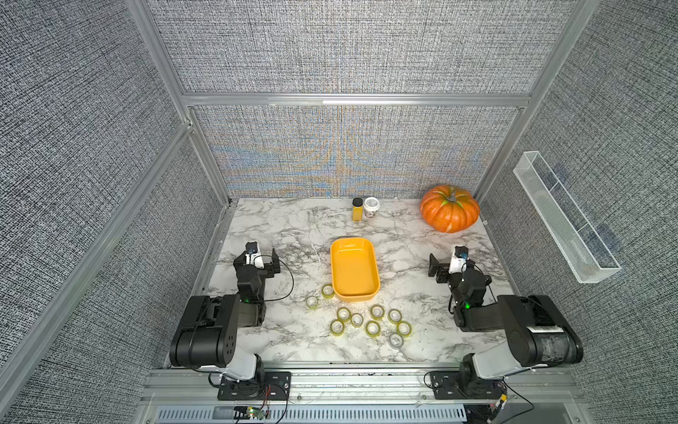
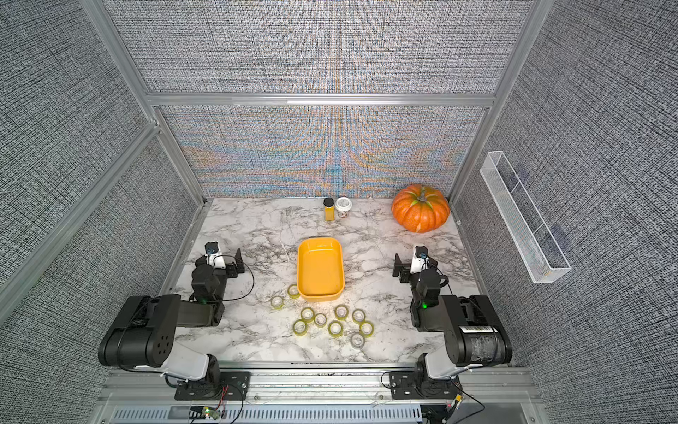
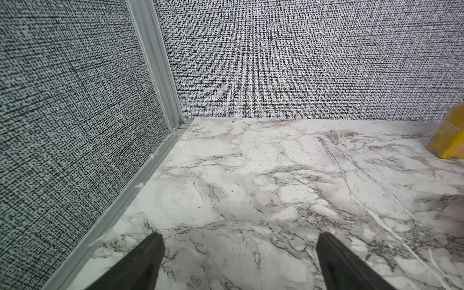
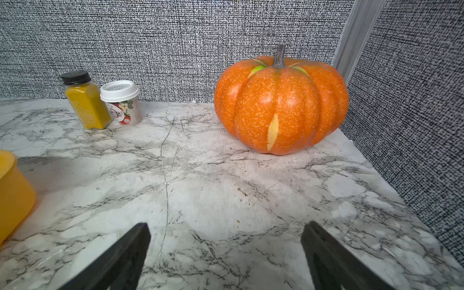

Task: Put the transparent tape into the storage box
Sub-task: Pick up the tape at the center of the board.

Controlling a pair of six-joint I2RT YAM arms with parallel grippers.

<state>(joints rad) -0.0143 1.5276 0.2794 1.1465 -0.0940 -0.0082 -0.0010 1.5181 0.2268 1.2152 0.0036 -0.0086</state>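
Note:
The storage box (image 1: 354, 268) (image 2: 320, 270) is a shallow yellow-orange tub in the middle of the marble table, with nothing in it. Several rolls of transparent tape (image 1: 372, 329) (image 2: 335, 328) lie flat in front of it, one greyer roll (image 1: 396, 340) nearest the front. Two rolls sit by the tub's front left corner. My left gripper (image 1: 257, 257) (image 3: 240, 234) hovers left of the tub, open and holding nothing. My right gripper (image 1: 454, 261) (image 4: 226, 224) hovers right of it, also open and holding nothing. The right wrist view catches only the tub's corner (image 4: 12, 190); no tape shows in either wrist view.
An orange pumpkin (image 1: 449, 209) (image 4: 281, 105) stands at the back right. A yellow spice jar (image 1: 357, 210) (image 4: 86, 105) and a white-lidded cup (image 1: 371, 207) (image 4: 123, 103) stand at the back wall. A white mesh basket hangs on the right wall. Walls enclose three sides.

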